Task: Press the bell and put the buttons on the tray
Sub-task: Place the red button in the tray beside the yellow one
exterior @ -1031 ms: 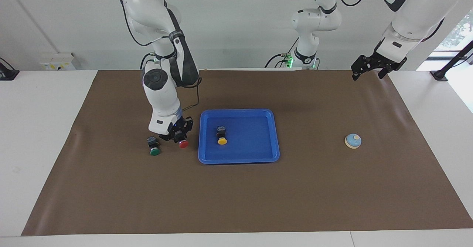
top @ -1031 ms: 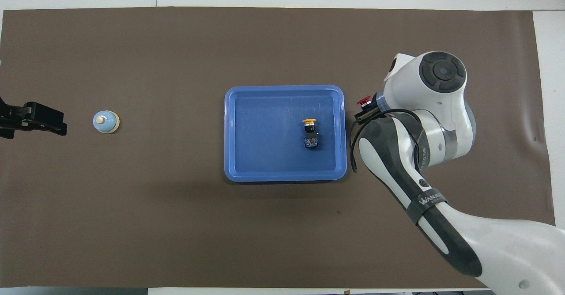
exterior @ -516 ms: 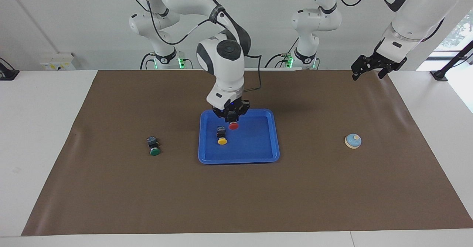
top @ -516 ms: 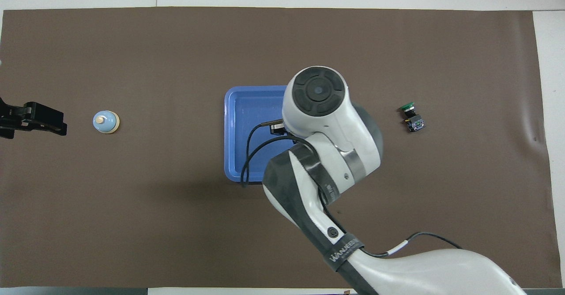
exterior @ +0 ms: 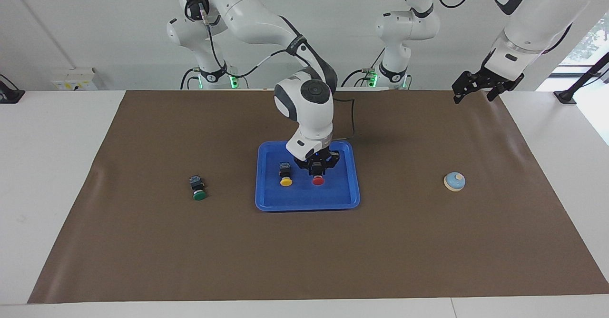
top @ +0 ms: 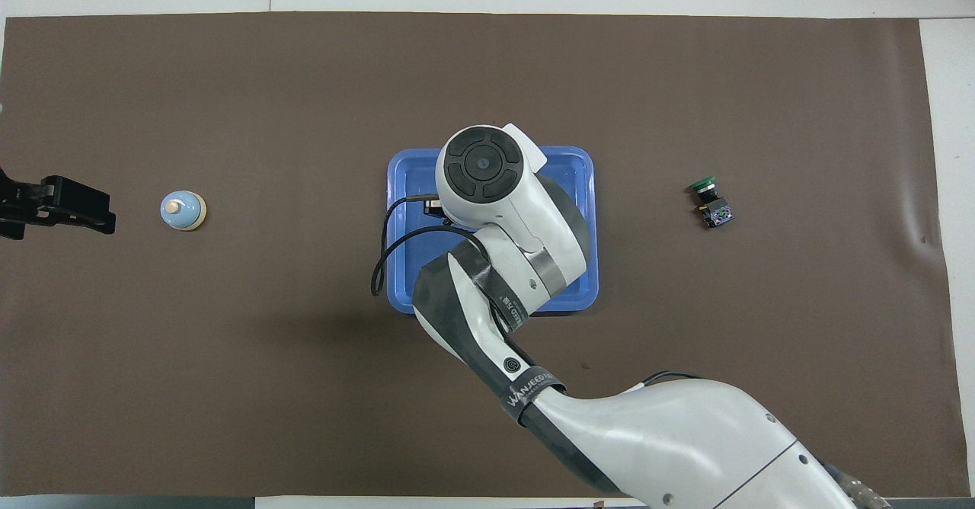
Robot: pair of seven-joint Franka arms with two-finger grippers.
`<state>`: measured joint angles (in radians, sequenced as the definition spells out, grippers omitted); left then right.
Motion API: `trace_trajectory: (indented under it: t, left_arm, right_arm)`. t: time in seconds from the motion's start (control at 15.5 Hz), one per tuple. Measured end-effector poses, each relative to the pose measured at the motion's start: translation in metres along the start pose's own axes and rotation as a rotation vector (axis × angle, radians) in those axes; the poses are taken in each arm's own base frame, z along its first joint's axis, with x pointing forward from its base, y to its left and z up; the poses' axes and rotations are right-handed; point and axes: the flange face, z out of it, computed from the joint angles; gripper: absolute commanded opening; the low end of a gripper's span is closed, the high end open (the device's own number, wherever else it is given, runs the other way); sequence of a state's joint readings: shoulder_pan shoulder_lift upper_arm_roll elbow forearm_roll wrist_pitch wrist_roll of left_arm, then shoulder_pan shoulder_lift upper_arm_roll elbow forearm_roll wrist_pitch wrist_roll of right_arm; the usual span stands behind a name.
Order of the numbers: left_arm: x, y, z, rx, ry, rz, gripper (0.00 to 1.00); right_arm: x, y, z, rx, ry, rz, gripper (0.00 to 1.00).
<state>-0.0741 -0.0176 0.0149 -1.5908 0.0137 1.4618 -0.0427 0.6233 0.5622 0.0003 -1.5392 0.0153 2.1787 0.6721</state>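
My right gripper (exterior: 317, 170) is low inside the blue tray (exterior: 304, 204), shut on the black body of the red button (exterior: 318, 180), whose cap sits at the tray floor. The yellow button (exterior: 285, 175) lies in the tray beside it. In the overhead view the right wrist covers both buttons and the gripper; parts of the tray's floor and rim (top: 588, 164) show. The green button (exterior: 197, 188) lies on the mat beside the tray, toward the right arm's end (top: 709, 201). The bell (exterior: 454, 181) stands toward the left arm's end (top: 183, 210). My left gripper (exterior: 468, 88) waits raised over the mat's edge (top: 72, 212).
A brown mat (exterior: 304, 261) covers the table. The right arm reaches over the tray's nearer half in the overhead view (top: 503, 265). The white table shows around the mat's edges (exterior: 47, 165).
My right gripper lifted the red button from the mat beside the green button, carried it over the tray and lowered it beside the yellow button. The left arm has not moved.
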Motion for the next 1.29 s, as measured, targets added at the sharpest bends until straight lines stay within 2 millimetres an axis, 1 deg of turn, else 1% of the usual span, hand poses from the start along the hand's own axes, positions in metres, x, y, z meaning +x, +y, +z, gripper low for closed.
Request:
trace_trajectory:
  t: [0.19,0.26,0.32,0.39,0.45,0.52,0.58,0.71,0.84,0.9,1.03,1.1,1.16,1.22,1.29]
  left_arm:
    - [0.000,0.000,0.000,0.000,0.000,0.000,1.00]
    - [0.000,0.000,0.000,0.000,0.000,0.000,1.00]
    - [0.000,0.000,0.000,0.000,0.000,0.000,1.00]
    - [0.000,0.000,0.000,0.000,0.000,0.000,1.00]
    - [0.000,0.000,0.000,0.000,0.000,0.000,1.00]
    - [0.000,0.000,0.000,0.000,0.000,0.000,1.00]
    - [0.000,0.000,0.000,0.000,0.000,0.000,1.00]
    - [0.000,0.000,0.000,0.000,0.000,0.000,1.00]
    - [0.000,0.000,0.000,0.000,0.000,0.000,1.00]
    - [0.000,0.000,0.000,0.000,0.000,0.000,1.00]
    - [0.000,0.000,0.000,0.000,0.000,0.000,1.00]
    - [0.000,0.000,0.000,0.000,0.000,0.000,1.00]
    - [0.000,0.000,0.000,0.000,0.000,0.000,1.00]
    - [0.000,0.000,0.000,0.000,0.000,0.000,1.00]
    - [0.000,0.000,0.000,0.000,0.000,0.000,1.00]
  right_arm:
    - [-0.009,0.009,0.030,0.006,0.009,0.027,0.00]
    - [-0.012,0.011,0.036,0.002,0.004,0.034,0.00]
    - [-0.013,0.012,0.039,0.001,0.003,0.041,0.12]
    - [-0.013,0.012,0.038,0.002,0.004,0.048,0.47]
    - [-0.013,0.012,0.037,0.002,0.005,0.051,0.85]
    - [-0.013,0.012,0.037,0.002,0.005,0.051,0.94]
    - [-0.014,0.011,0.037,0.003,0.004,0.051,1.00]
    - [-0.017,0.007,0.034,0.005,0.006,0.051,1.00]
    - [-0.016,0.004,0.024,0.003,0.006,0.049,1.00]
    - [-0.013,0.005,0.014,-0.008,-0.003,0.051,1.00]
    - [0.000,0.012,-0.016,-0.033,-0.017,0.007,1.00]
    - [0.012,0.025,-0.032,-0.039,-0.016,-0.042,1.00]
    - [0.029,0.046,-0.046,-0.040,-0.011,-0.100,1.00]
    - [0.047,0.077,-0.059,-0.041,-0.008,-0.167,1.00]
    - [0.066,0.113,-0.070,-0.041,-0.008,-0.233,1.00]
